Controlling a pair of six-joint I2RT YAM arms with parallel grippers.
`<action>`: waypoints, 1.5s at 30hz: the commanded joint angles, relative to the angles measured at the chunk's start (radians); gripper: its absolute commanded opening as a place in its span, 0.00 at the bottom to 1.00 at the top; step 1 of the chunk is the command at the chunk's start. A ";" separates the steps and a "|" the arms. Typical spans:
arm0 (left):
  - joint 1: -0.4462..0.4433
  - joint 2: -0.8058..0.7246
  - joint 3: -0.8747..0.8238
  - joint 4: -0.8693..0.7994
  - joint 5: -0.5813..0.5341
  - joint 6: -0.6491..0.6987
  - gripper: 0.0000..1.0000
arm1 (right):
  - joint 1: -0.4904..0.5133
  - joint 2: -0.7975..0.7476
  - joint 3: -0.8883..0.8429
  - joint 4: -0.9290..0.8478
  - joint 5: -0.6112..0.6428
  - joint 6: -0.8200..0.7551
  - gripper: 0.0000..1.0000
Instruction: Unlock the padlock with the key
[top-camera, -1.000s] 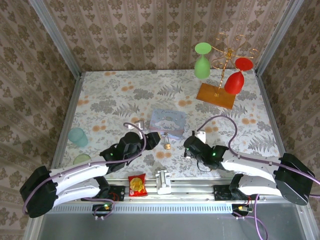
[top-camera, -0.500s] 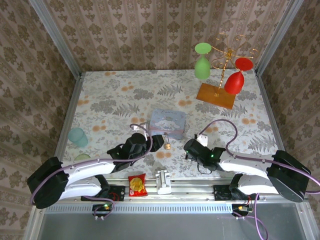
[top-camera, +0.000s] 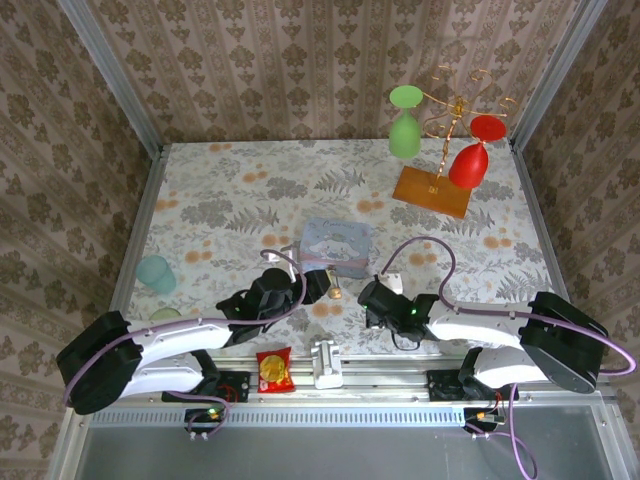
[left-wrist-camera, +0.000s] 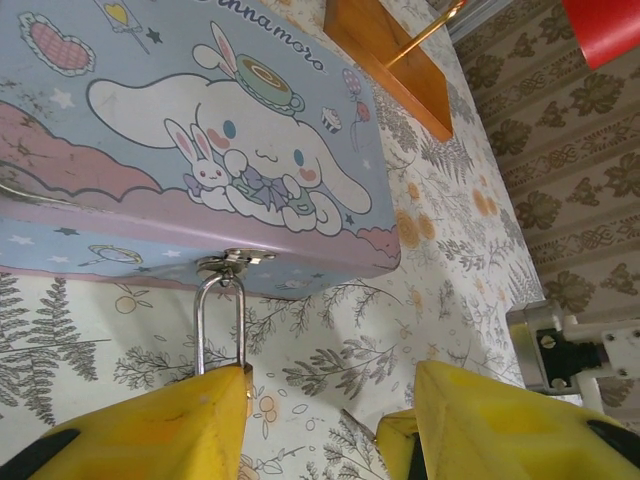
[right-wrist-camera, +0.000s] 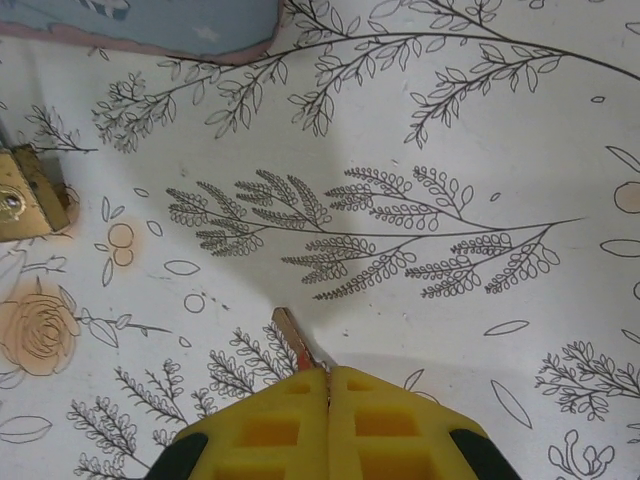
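The pale blue cartoon tin (left-wrist-camera: 200, 130) lies across the top of the left wrist view. The padlock's silver shackle (left-wrist-camera: 220, 325) hangs from the tin's hasp. My left gripper (left-wrist-camera: 330, 390) is open, and its left finger (left-wrist-camera: 150, 430) covers nearly all of the brass body. From above, the padlock (top-camera: 335, 292) lies between my left gripper (top-camera: 320, 285) and my right gripper (top-camera: 370, 300). The right gripper (right-wrist-camera: 328, 375) is shut on the key (right-wrist-camera: 298, 345), whose blade sticks out just above the tablecloth. The brass padlock (right-wrist-camera: 25, 195) sits to the blade's left, apart from it.
A white plastic block (top-camera: 393, 283) sits at the near edge beside a red snack packet (top-camera: 273, 370). Two cups (top-camera: 155, 272) stand at the left. A wire stand with green and red glasses (top-camera: 440, 185) is at the back right.
My right gripper has come down with the key, closer to the tablecloth. My left gripper has edged right and now stands beside the padlock.
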 joint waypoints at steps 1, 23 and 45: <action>-0.007 0.006 -0.011 0.031 -0.004 -0.014 0.48 | 0.004 -0.002 -0.021 -0.017 -0.008 -0.026 0.00; -0.010 -0.006 -0.026 0.038 -0.016 -0.019 0.53 | -0.030 0.053 0.024 -0.048 -0.068 -0.158 0.25; -0.001 0.063 -0.012 0.121 0.043 -0.055 0.58 | -0.080 -0.152 -0.045 0.080 -0.164 -0.182 0.00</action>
